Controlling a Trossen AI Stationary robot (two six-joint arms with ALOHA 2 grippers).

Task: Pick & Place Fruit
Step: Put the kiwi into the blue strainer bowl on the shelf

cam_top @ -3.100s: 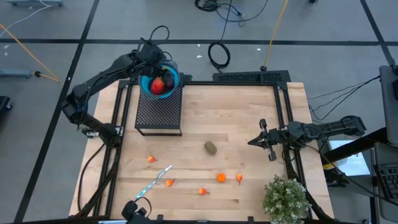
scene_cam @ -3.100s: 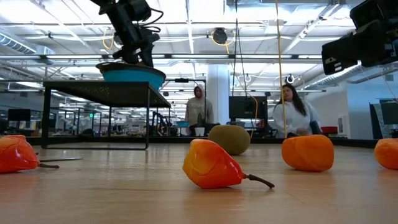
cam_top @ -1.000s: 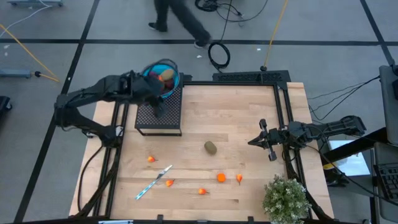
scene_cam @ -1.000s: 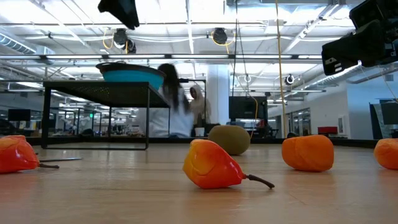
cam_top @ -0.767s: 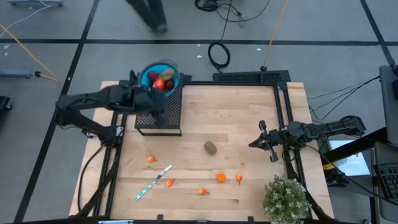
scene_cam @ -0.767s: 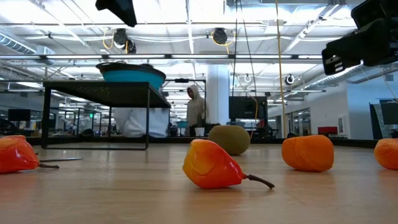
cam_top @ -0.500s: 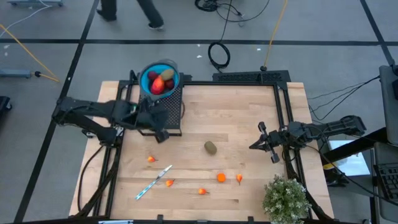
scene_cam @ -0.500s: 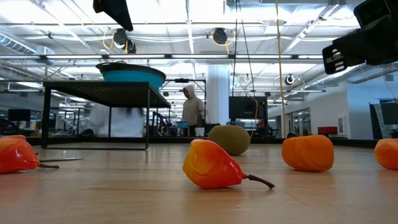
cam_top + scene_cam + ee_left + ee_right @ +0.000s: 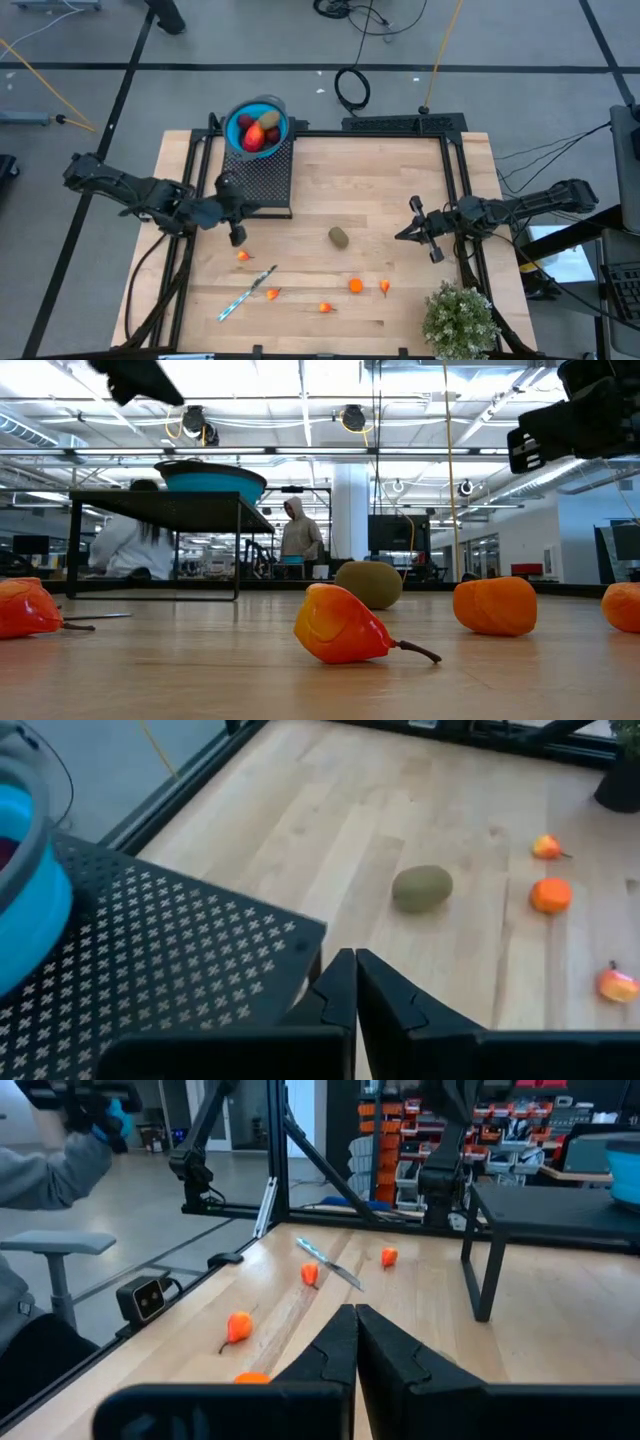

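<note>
A blue bowl [image 9: 257, 128] holding dark red and olive fruit stands on a black perforated stand [image 9: 262, 180] at the table's far left. On the wood lie an olive-brown oval fruit [image 9: 339, 237] and small orange pieces [image 9: 243, 256] [image 9: 355, 286] [image 9: 325, 307]. My left gripper [image 9: 248, 208] hangs shut and empty over the stand's near edge, pointing toward the oval fruit [image 9: 421, 887]. At the table's right my right gripper [image 9: 401, 233] is shut and empty, pointing left toward the fruit.
A thin silver-blue stick [image 9: 248, 292] lies near the front left among the orange bits. A bushy green plant [image 9: 460, 320] stands at the near right corner. Black rails frame the table's sides. People show in the room beyond the table [image 9: 298, 540].
My left gripper has drawn back from over the bowl, going across the stand toward the table's near edge and a little left, and its arm has folded back to the left. A person has walked past beyond the table's far edge.
</note>
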